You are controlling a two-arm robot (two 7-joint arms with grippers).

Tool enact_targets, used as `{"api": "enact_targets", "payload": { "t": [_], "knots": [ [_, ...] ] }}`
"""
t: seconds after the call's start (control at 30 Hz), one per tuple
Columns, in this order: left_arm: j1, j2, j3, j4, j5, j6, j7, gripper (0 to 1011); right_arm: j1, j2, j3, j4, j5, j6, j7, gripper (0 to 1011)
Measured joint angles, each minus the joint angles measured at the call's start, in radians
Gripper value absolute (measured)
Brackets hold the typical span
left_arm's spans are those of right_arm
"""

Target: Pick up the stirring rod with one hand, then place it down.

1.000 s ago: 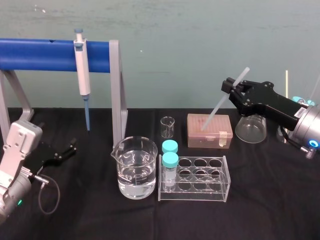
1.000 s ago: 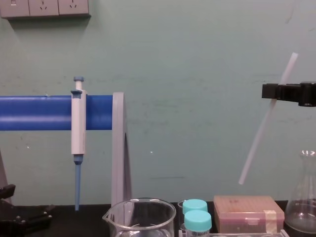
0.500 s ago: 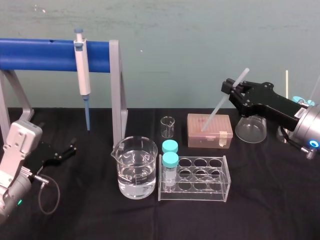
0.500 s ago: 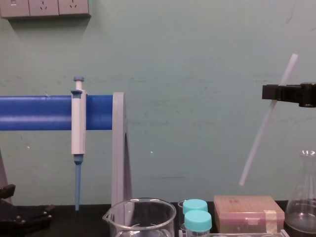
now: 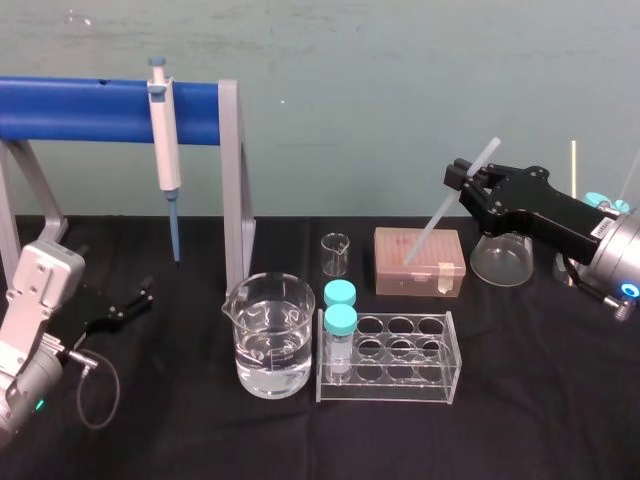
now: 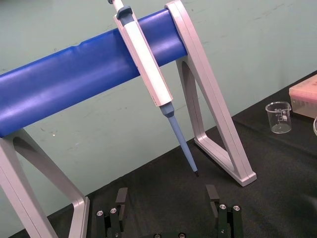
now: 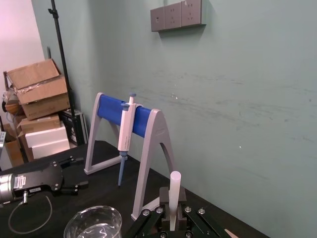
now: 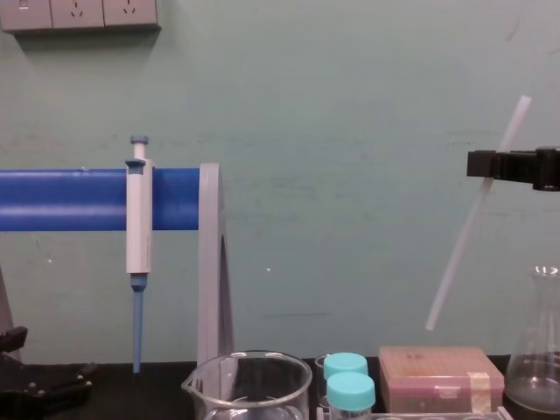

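Aloft in the right pincer [image 5: 468,181], clenched tight near its upper end: the stirring rod [image 5: 438,218], tilted, lower tip hanging above the tip box [image 5: 420,268]. Could well clip that box or the flask [image 5: 500,260] beside it when lowered to the tabletop [image 5: 545,405], or pivot in so narrow a grip. Far left, parked with fingers apart: the left pincer [image 5: 128,302].
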Motion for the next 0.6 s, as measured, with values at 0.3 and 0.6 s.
{"api": "enact_targets", "payload": {
  "t": [0.3, 0.6],
  "knots": [
    [0.0, 0.0, 0.0, 0.0, 0.0, 0.0, 0.0, 1000, -0.004, 0.004, 0.0, -0.006, 0.002, 0.0, -0.003, 79],
    [0.0, 0.0, 0.0, 0.0, 0.0, 0.0, 0.0, 1000, -0.012, 0.007, 0.001, -0.012, 0.002, -0.003, -0.006, 78]
  ]
}}
